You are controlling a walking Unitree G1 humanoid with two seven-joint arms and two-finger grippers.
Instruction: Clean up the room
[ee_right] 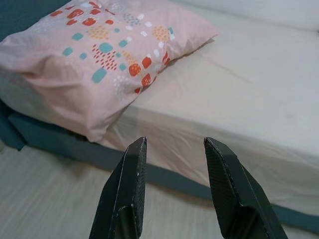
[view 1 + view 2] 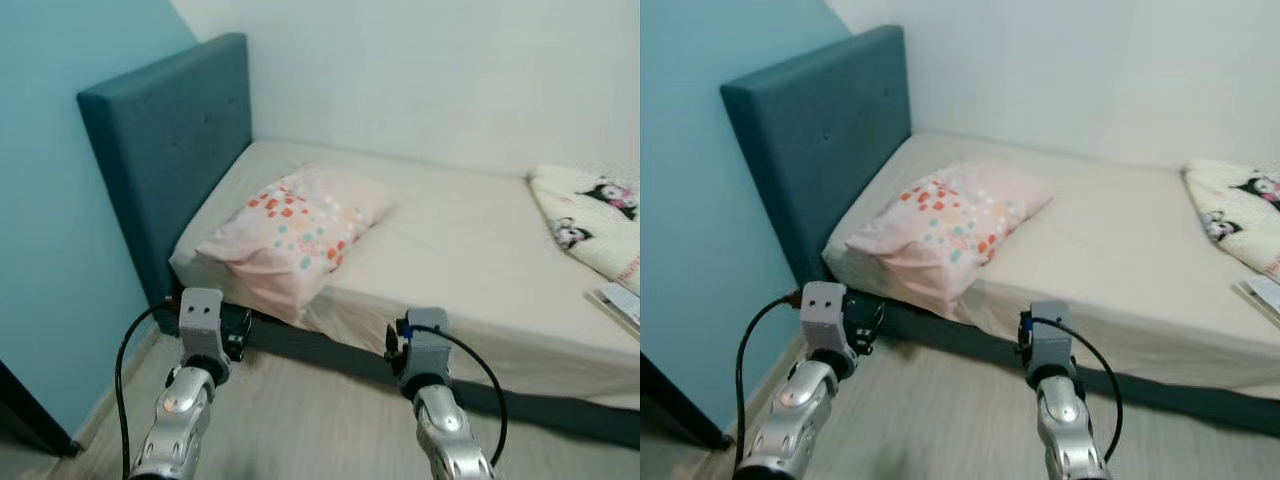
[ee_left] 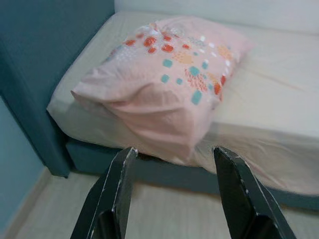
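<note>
A pink pillow [image 2: 295, 232] with orange and teal spots lies at the head end of the bed [image 2: 460, 240], its near corner hanging over the mattress edge. Both arms are raised in front of the bed over the floor. My left gripper [image 3: 174, 154] is open, pointing at the pillow's overhanging corner from a short way off. My right gripper [image 1: 174, 144] is open too, aimed at the mattress edge just right of the pillow [image 1: 99, 59]. Neither holds anything.
A teal headboard [image 2: 165, 150] stands against the blue wall on the left. A white blanket with cartoon figures [image 2: 595, 225] lies at the bed's right end, with a flat object [image 2: 618, 305] beside it. Light wood floor [image 2: 310, 420] lies before the dark bed frame.
</note>
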